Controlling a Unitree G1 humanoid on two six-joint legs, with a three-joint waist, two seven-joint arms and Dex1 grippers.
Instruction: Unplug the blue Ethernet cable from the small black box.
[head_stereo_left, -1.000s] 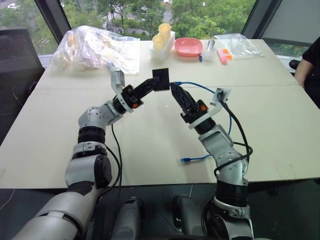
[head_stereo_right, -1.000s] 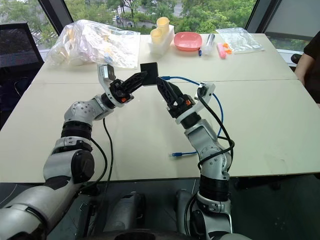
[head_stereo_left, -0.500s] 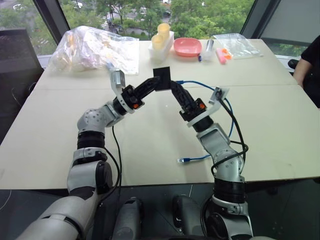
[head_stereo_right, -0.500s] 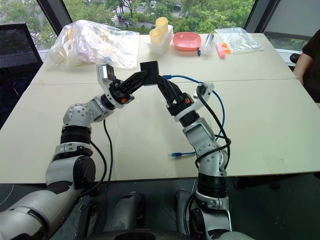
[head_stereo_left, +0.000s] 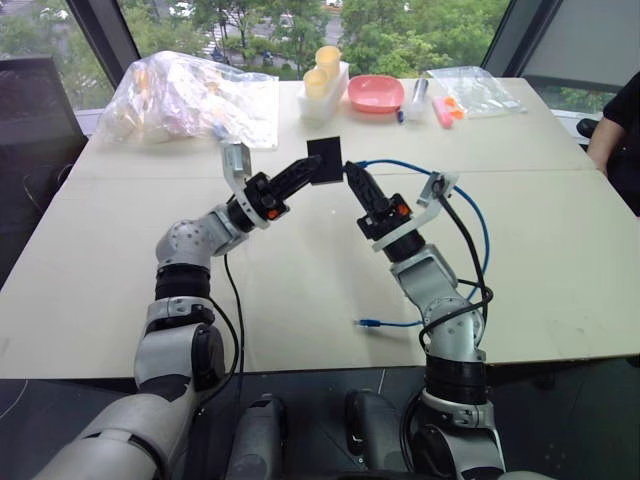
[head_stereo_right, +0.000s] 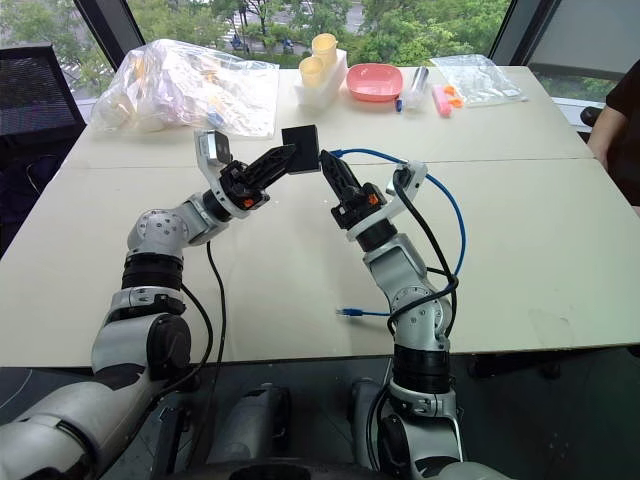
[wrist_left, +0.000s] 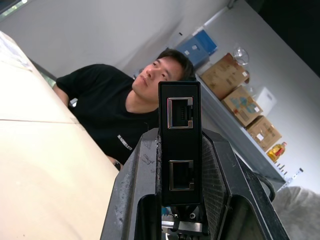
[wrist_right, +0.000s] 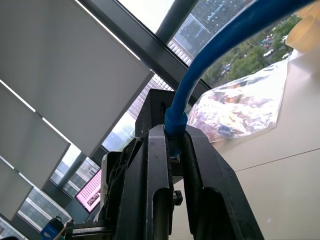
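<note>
Hands meet above the tabletop (head_stereo_left: 560, 250): our left hand (head_stereo_left: 312, 171) holds the small black box (head_stereo_left: 323, 159); our right hand (head_stereo_left: 350, 174) pinches the blue Ethernet cable (head_stereo_left: 478, 215).

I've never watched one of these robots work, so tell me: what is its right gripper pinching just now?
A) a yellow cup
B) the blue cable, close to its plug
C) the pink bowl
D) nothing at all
B: the right gripper is shut on the blue Ethernet cable right by the small black box, which the left gripper holds up.
</note>
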